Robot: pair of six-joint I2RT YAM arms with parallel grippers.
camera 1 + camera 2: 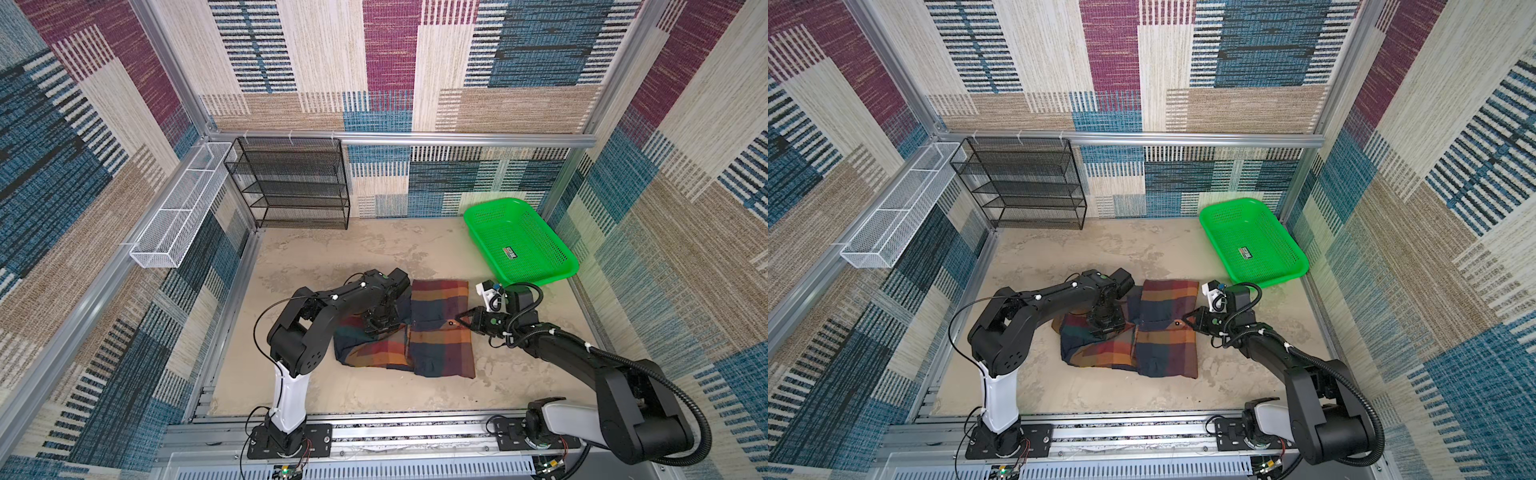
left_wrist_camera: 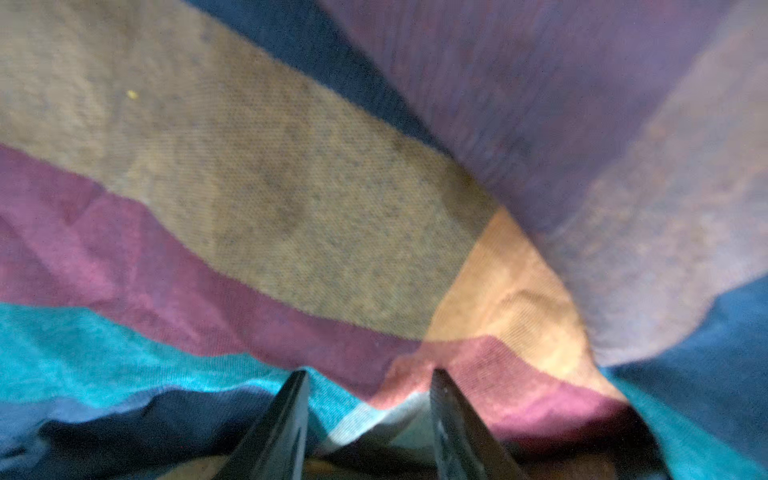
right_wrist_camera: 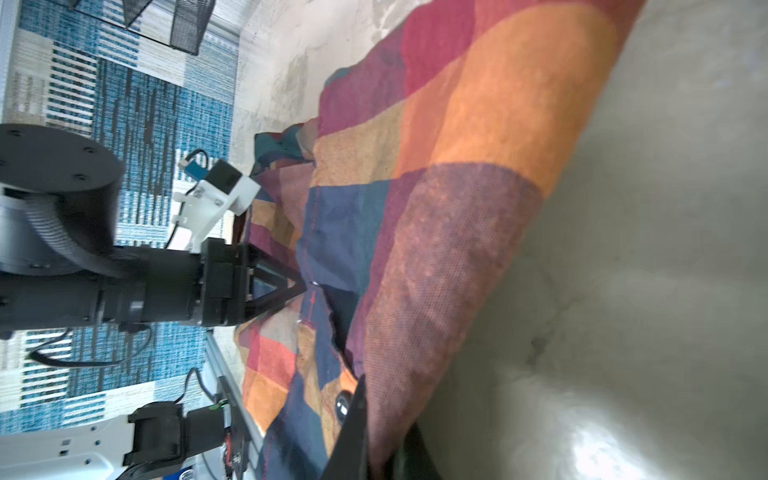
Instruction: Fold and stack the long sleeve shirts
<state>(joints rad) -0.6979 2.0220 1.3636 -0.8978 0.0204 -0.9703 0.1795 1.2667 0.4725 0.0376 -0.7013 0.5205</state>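
Observation:
The plaid long sleeve shirt [image 1: 440, 345] [image 1: 1163, 349] lies partly folded and rumpled in the middle of the table. My left gripper [image 1: 380, 330] [image 1: 1105, 328] points down onto its left half. In the left wrist view its jaws stand apart, with a raised fold of the shirt [image 2: 291, 208] lying loose between them at the left gripper [image 2: 369, 376]. My right gripper [image 1: 459, 318] [image 1: 1187, 321] reaches in low from the right and is shut on the shirt's right edge. In the right wrist view the cloth [image 3: 457, 187] runs between the closed jaws of the right gripper [image 3: 382, 415], beside a dark button.
A green plastic basket [image 1: 519, 245] stands at the back right, just behind the right wrist. A black mesh rack [image 1: 291, 183] stands against the back wall. A white wire tray [image 1: 178, 212] hangs on the left rail. Bare tabletop [image 1: 332, 257] lies behind the shirt.

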